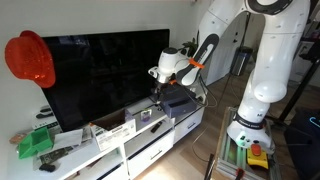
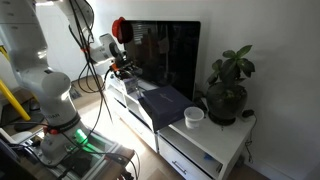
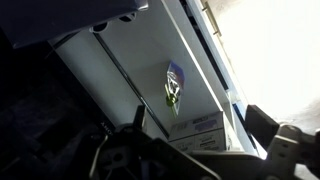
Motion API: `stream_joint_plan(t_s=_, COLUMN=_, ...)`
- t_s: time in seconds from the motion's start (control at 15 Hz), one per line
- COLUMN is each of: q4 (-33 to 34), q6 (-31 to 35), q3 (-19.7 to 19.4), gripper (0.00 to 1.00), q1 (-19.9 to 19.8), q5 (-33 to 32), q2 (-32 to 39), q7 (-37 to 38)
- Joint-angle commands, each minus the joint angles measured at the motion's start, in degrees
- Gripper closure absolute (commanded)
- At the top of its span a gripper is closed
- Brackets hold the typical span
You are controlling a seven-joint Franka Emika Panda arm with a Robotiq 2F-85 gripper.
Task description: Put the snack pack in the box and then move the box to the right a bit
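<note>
Item: snack pack (image 3: pixel 174 86) lies flat on the white bench (image 3: pixel 120 50) just beside the box (image 3: pixel 203 128); gripper (image 3: pixel 192 150) hovers above, spread wide and empty (best lowered centred on the pack, closing across its narrow width, clear of the box's edge).

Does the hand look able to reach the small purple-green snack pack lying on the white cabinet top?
Likely yes: in the wrist view the open hand hangs above the snack pack, which lies uncovered on the cabinet top. The small whitish printed box sits beside it, not over it.
</note>
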Motion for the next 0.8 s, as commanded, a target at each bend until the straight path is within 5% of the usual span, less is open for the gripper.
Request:
stream_joint_plan(t_s=0.0, q4=8.2, q6=2.3, q3=-0.2, gripper=0.00, q1=-0.3, q5=0.5, q2=10.3, q7=-1.0)
stream_joint_plan(t_s=0.53, q4=18.8, q6=4.3, q3=6.9, gripper=0.00, q1=-5.0, q5=15.5, q2=25.5, q7=-16.4)
stream_joint_plan(t_s=0.73, q4=21.9, q6=3.5, q3=7.1, gripper=0.00, q1=-5.6, q5=16.0, q2=28.0, q7=-18.8)
